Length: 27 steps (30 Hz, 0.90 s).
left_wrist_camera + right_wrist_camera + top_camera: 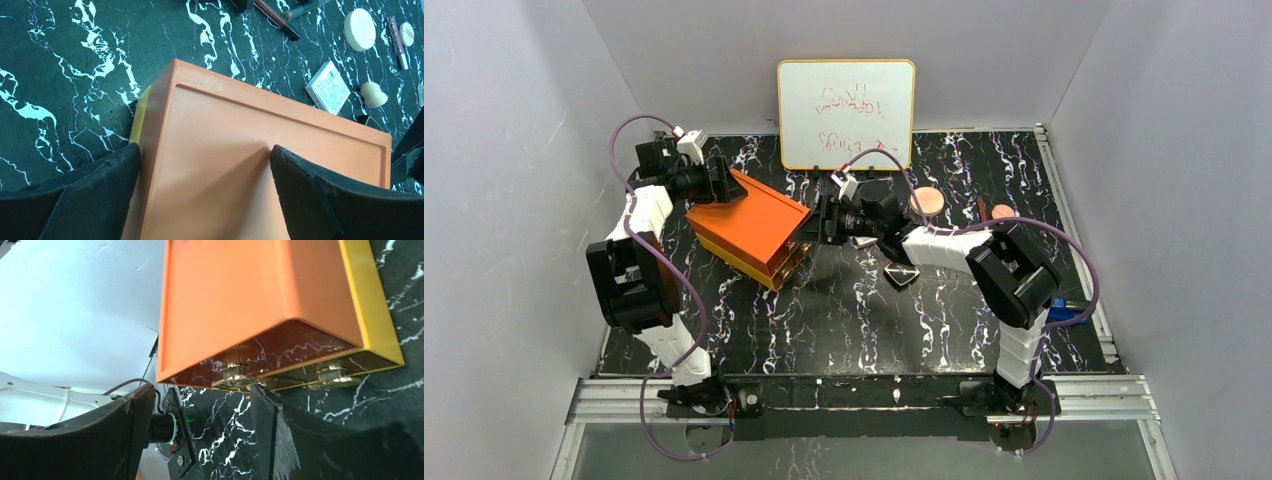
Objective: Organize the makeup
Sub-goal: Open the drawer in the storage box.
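Observation:
The orange box [749, 225] with clear drawers lies on the dark marbled table. My left gripper [719, 185] is open at its far left end; in the left wrist view [205, 165] one finger hangs past the box's edge and the other over its top [260, 135]. My right gripper [824, 228] is open at the drawer end, one finger [270, 425] just under a gold drawer knob [235, 376]. Makeup lies to the right: a peach disc [927, 202], a black square compact [901, 274], a tan egg sponge [373, 94], dark pencils [277, 12].
A whiteboard [846, 112] leans on the back wall. A second small disc [1003, 211] and a blue object [1060, 305] lie by the right arm. A flat white labelled square [327, 87] and a tube [396, 35] lie among the makeup. Grey walls enclose the table.

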### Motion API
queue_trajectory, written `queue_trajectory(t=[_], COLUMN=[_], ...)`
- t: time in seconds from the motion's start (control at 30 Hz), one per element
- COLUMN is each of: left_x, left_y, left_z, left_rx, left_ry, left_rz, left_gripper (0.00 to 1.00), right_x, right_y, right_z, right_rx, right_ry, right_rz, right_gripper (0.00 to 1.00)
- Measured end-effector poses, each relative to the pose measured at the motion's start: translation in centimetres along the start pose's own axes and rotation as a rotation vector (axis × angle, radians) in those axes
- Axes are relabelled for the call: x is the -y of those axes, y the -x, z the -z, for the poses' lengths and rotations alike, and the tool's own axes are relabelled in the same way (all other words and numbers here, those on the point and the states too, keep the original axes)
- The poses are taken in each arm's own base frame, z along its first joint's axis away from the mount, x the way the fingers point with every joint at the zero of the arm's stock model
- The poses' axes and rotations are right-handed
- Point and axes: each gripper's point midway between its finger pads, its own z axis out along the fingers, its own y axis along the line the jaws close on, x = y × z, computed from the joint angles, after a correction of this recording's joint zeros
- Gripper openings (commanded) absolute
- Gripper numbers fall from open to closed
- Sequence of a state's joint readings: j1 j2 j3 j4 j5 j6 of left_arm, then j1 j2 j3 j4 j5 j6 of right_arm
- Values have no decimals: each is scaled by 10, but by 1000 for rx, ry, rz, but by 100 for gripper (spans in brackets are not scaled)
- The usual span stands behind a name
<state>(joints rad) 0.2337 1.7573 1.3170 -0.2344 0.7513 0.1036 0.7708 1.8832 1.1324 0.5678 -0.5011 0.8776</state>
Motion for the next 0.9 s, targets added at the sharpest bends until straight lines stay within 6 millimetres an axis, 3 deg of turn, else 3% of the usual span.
queue_trajectory(t=[0.1, 0.4, 0.6, 0.9], left_x=[0, 0, 0, -1], left_y=[0, 0, 0, 0], left_z=[0, 1, 2, 3], left_rx=[1, 6, 7, 8], left_ry=[2, 8, 13, 18], left_rz=[-1, -2, -5, -5], left_gripper=[97, 98, 98, 98], right_x=[-4, 10, 10, 27], right_y=[0, -10, -13, -22], right_z=[-6, -12, -14, -24], right_rx=[2, -21, -26, -45], right_ry=[16, -11, -12, -23], right_rz=[2, -19, -19, -38], right_gripper=[77, 76, 70, 58])
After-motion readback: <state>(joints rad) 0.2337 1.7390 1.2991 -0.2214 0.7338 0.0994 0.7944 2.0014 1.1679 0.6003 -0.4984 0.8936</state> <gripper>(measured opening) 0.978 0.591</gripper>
